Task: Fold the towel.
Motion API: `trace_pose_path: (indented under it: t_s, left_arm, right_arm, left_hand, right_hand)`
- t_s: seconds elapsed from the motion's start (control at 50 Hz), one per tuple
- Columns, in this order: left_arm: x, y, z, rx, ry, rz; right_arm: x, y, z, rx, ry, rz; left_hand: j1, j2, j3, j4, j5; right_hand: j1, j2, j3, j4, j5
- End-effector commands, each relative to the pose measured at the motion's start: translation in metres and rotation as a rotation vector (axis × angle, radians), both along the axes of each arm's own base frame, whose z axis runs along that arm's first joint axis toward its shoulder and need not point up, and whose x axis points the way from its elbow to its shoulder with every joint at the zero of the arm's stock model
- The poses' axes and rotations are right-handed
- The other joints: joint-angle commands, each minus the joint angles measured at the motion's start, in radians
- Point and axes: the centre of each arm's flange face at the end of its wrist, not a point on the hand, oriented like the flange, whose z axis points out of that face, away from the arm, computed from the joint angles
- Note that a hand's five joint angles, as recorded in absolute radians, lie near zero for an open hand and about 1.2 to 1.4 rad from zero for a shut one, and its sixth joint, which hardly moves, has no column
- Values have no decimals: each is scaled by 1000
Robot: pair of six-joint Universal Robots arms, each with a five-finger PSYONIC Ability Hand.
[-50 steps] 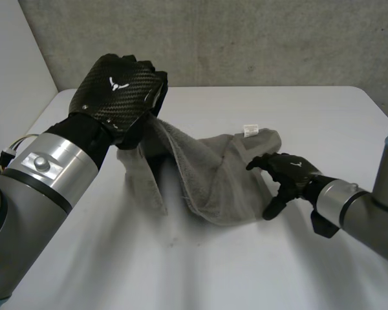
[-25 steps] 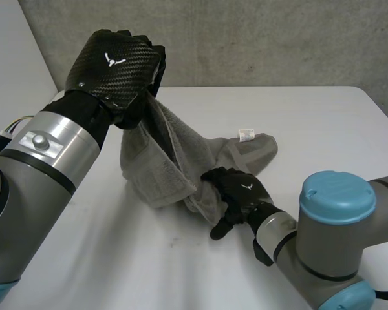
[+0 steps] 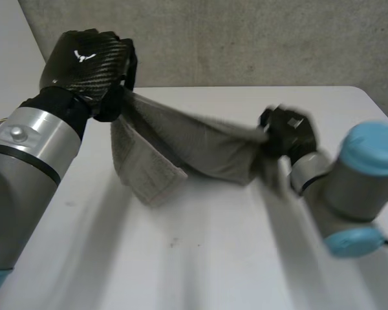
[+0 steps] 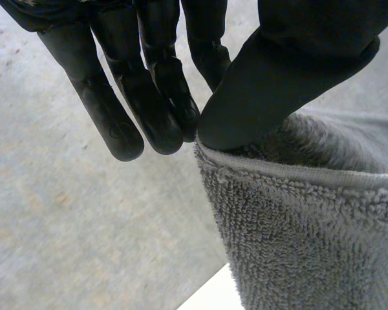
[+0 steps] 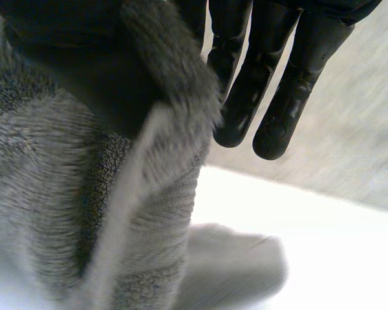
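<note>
The towel (image 3: 200,145) hung in the air, pulled out long between the two hands above the white table (image 3: 213,258). The left hand (image 3: 87,64) was up high near the table's far left corner. Its thumb pressed the towel's top edge against its fingers in a tight pinch. That edge was a hem (image 4: 291,169), a flat, sewn strip. Below it the cloth was grey, thick and fuzzy with little loops.

The right hand (image 3: 288,132) was lower and off to the right, holding the other end. Its fingers (image 5: 275,97) were straight and close together. A soft fold of towel went up between them and the thumb, so it was pinching the cloth too.

The towel sagged a bit in the middle. A thick flap (image 3: 145,177) hung down near the left hand, low over the table. I could not tell if it touched.

A wide stretch of smooth table top lay in front of the towel and out to both sides. A rough grey wall (image 3: 246,39) stood along the table's far edge.
</note>
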Motion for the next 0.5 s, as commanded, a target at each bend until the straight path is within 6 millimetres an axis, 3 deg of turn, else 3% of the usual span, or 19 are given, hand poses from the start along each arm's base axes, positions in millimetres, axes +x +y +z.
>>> trace_pose_path:
  t_s: [0.02,0.06,0.14,0.16,0.18,0.22,0.24,0.28,0.4,0.46,0.5]
  left_arm:
    - [19,-21,-13,35,-27,76]
    - [19,-22,-23,72,-48,77]
    - [19,-19,-43,152,-91,70]
    - [19,-19,-57,206,-123,63]
    - [19,-19,-57,206,-123,62]
    - [16,-18,-84,320,-188,31]
    - [16,-18,-84,320,-189,30]
    - [14,-16,-110,439,-262,-2]
    - [11,-23,-133,499,-388,-20]
    - [8,-39,-134,444,-445,-17]
    - [-1,-62,-124,338,-450,-7]
  right_arm:
    - [-41,-18,82,-262,285,-1]
    - [-43,0,111,-310,437,54]
    - [-48,12,121,-266,563,80]
    - [-50,18,117,-208,621,113]
    - [-50,18,117,-207,621,113]
    - [-53,32,102,-76,726,190]
    - [-53,32,102,-75,726,191]
    - [-53,40,81,30,849,278]
    - [-51,33,67,55,937,311]
    - [-47,17,64,29,938,272]
    - [-32,-3,66,-77,909,233]
  left_hand:
    - [205,179,180,178,183]
    - [205,179,180,178,183]
    - [205,179,180,178,183]
    - [205,179,180,178,183]
    - [205,179,180,178,183]
    - [205,179,180,178,183]
    - [205,179,180,178,183]
    - [205,179,180,178,183]
    - [205,179,180,178,183]
    - [205,179,180,178,183]
    - [205,179,180,178,183]
  right_hand:
    - [456,230,217,206,251]
    - [456,230,217,206,251]
    - [456,230,217,206,251]
    - [456,230,217,206,251]
    - [456,230,217,206,251]
    - [456,230,217,206,251]
    - [456,230,217,206,251]
    - [456,230,217,206,251]
    - [456,230,217,206,251]
    - [456,230,217,206,251]
    - [456,230,217,206,251]
